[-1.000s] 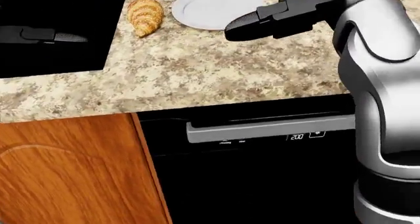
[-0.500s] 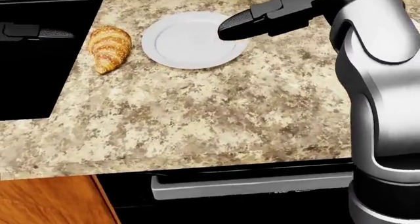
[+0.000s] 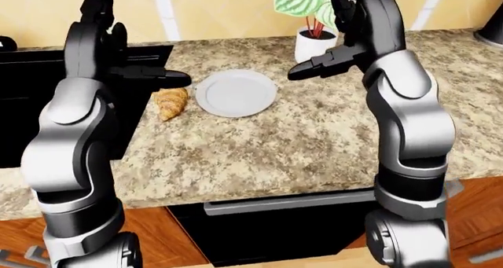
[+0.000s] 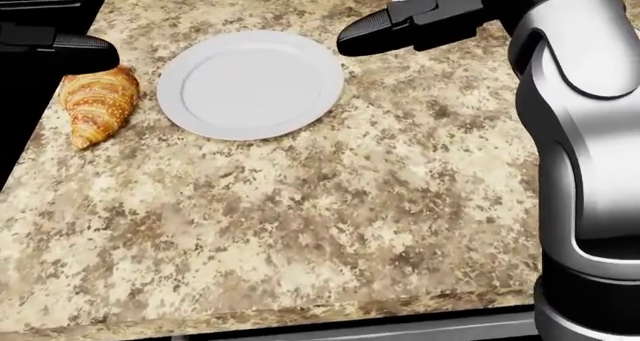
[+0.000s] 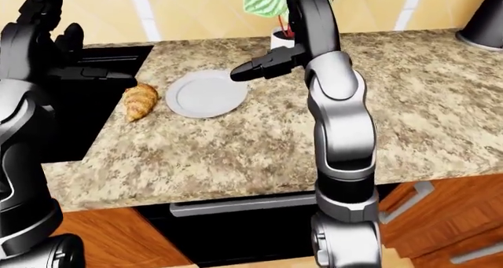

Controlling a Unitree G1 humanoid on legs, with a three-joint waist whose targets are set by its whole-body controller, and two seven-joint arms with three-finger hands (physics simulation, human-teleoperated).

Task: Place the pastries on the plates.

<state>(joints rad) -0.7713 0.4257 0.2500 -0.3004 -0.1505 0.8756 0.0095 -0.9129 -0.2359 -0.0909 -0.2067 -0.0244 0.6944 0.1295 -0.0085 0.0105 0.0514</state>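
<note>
A golden croissant (image 4: 97,105) lies on the speckled stone counter (image 4: 330,228), just left of an empty white plate (image 4: 250,84). In the head view my left hand (image 4: 85,52) hovers open right above the croissant's top end, not touching it as far as I can see. Over the counter just past the plate's upper right rim, my right hand (image 4: 365,33) is held open, its dark fingers pointing left. Neither hand holds anything. In the left-eye view the croissant (image 3: 171,102) and plate (image 3: 236,92) sit between the two hands.
A black cooktop (image 3: 19,103) is set into the counter to the left of the croissant. A potted plant (image 3: 316,43) stands by the wall behind my right hand. A dark oven with a grey handle (image 3: 291,202) sits under the counter edge.
The camera has moved: the whole picture slid down and left, the oven front dropped out of the head view. My left hand now shows just above the croissant.
</note>
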